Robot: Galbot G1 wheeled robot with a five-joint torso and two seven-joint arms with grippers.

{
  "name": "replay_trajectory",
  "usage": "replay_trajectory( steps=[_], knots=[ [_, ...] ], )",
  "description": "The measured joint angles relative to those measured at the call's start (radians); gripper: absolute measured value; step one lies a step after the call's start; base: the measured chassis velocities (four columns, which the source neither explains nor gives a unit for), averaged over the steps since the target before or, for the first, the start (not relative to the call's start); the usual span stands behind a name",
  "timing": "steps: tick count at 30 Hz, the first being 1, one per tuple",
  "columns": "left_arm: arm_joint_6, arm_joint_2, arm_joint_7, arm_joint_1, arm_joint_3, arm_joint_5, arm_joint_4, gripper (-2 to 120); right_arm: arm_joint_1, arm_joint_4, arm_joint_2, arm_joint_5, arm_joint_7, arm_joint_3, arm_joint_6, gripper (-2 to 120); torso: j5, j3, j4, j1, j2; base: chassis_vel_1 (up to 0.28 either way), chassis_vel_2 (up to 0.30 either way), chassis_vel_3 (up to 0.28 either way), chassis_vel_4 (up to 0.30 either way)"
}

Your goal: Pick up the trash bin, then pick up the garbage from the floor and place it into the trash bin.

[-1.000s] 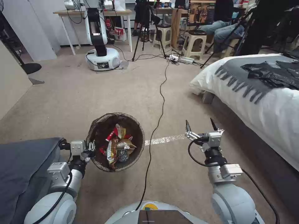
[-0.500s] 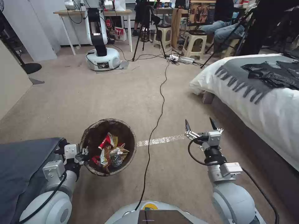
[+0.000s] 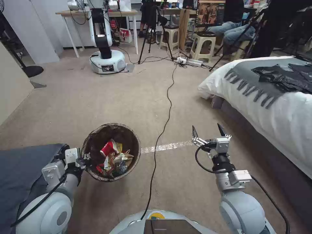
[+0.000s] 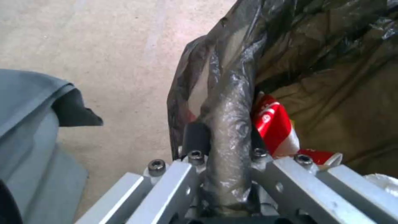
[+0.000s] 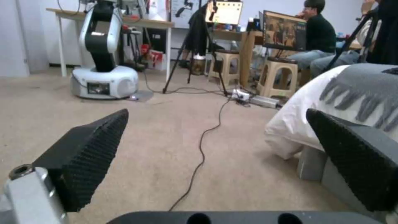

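While the left claw (image 3: 85, 159) pinches the bin's (image 3: 97, 138) near-left rim, the bin hangs low over the carpet (image 3: 97, 97), just right of a grey cushion (image 3: 22, 169). In the left wrist view the claw (image 4: 226, 137) is closed tight on the rim, with the dark bag (image 4: 232, 102) squeezed between its fingers (image 4: 195, 137). The garbage (image 3: 112, 159) sits inside the bin: a red-and-white cup (image 3: 108, 148), yellow wrappers and crumpled paper. The right claw (image 3: 208, 131) is on the right, in the air, wide open and holding nothing. A black cable (image 3: 162, 130) runs along the carpet between the bin and the right claw. A strip of pale tape (image 3: 165, 147) lies on the carpet between them. Farther right is a bed (image 3: 276, 107) with black plastic sheets (image 3: 282, 76) on top. Far off stands another robot arm (image 3: 105, 48) beside a table.
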Motion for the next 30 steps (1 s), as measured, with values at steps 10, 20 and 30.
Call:
replay_trajectory(
  steps=[10, 20, 30],
  knots=[
    [0.015, 0.014, -0.034, -0.051, 0.026, -0.086, 0.032, 3, -0.003, -0.001, 0.005, -0.008, 0.000, -0.005, 0.003, 100, 0.0000, 0.000, 0.0000, 0.000, 0.000, 0.000, 0.000, 0.000, 0.000],
    [0.018, 0.015, -0.054, -0.073, 0.041, -0.105, 0.076, 3, 0.001, -0.004, 0.000, -0.009, -0.001, -0.009, 0.004, 100, 0.0000, 0.000, 0.0001, 0.000, 0.000, 0.000, 0.000, 0.000, 0.000],
    [0.016, 0.007, -0.061, -0.073, 0.041, -0.112, 0.105, 3, 0.015, -0.009, -0.009, -0.007, -0.001, -0.022, 0.004, 100, 0.0000, 0.000, 0.0000, 0.000, 0.000, 0.000, 0.000, 0.000, 0.000]
  ],
)
